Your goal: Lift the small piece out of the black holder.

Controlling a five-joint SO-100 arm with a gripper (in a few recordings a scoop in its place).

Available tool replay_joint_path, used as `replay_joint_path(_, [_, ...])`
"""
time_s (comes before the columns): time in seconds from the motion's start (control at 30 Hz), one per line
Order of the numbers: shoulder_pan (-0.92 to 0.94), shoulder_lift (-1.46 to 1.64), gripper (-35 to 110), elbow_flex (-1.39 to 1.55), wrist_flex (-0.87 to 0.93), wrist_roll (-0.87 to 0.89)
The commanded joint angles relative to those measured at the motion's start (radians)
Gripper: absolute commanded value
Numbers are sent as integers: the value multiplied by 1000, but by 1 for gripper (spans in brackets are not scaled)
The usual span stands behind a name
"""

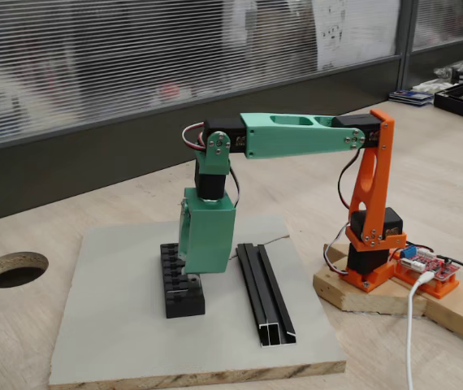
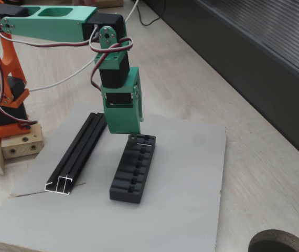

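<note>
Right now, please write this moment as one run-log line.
arm: gripper low over black holder, near end | fingers: state hidden | small piece: too small to confirm | black rail: beside holder, untouched

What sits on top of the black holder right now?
The green gripper hangs over the black holder's near end. Empty slots and ridges fill the rest; the small piece and the fingertips are hidden.

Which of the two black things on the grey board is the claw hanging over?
The shorter, ridged black holder, with crosswise slots on top. The claw sits over its near end; the long black rail lies alongside, untouched.
</note>
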Motion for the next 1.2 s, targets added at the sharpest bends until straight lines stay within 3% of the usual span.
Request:
replay_joint_path(0.0, [-14,-29,31,18,-5,11])
replay_joint_path(1.0, [8,-137,31,5,-9,3])
replay_joint_path(1.17, [55,-123,31,12,-95,8])
